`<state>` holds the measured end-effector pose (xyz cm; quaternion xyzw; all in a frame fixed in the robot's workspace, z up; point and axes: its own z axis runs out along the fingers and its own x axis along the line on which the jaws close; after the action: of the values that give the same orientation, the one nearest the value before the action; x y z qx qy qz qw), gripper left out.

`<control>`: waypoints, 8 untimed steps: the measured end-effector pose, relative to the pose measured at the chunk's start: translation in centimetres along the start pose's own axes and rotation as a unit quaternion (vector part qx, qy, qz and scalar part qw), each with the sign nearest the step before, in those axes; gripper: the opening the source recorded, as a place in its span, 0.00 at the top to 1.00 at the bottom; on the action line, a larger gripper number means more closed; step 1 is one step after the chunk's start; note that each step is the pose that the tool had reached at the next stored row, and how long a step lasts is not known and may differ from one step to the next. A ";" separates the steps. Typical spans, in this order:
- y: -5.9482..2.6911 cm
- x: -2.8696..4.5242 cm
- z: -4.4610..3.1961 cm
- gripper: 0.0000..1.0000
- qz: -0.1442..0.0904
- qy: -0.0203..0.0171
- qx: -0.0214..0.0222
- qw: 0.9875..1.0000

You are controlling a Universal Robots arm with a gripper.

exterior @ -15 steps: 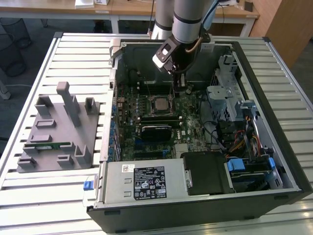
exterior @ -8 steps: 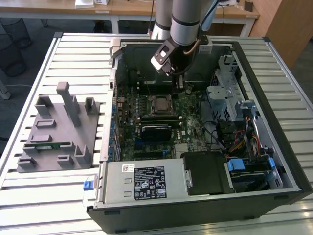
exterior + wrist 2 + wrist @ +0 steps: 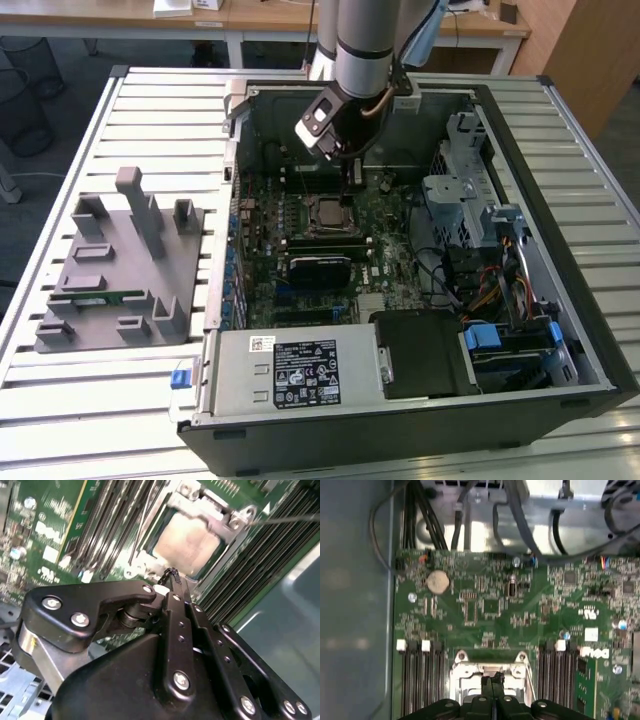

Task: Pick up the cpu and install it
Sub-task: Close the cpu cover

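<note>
The cpu (image 3: pixel 187 542), a pale silvery square, lies flat in the motherboard socket (image 3: pixel 328 213) with a metal frame (image 3: pixel 220 515) around it. My gripper (image 3: pixel 352 188) hangs inside the open computer case, just above the socket's far edge. In both wrist views its black fingertips (image 3: pixel 171 574) are pressed together with nothing between them, a short way off the cpu's near edge. In the first wrist view the gripper (image 3: pixel 492 679) sits over the socket frame (image 3: pixel 462 669).
The computer case (image 3: pixel 560 250) lies open on a slatted table. A black ribbed block (image 3: pixel 320 268) sits on the board below the socket. Memory slots (image 3: pixel 417 680) flank the socket. On the exterior view's left, a grey tray (image 3: pixel 150 235) holds a green memory stick (image 3: pixel 100 298).
</note>
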<state>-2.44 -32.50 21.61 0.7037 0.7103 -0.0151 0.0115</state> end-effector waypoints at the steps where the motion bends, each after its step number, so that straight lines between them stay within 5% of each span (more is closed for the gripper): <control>1: -0.15 0.00 0.03 0.89 0.000 0.000 0.000 1.000; 8: -0.76 0.02 0.15 0.89 0.000 0.000 0.000 1.000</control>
<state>-3.20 -32.50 21.46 0.7037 0.7103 -0.0151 0.0114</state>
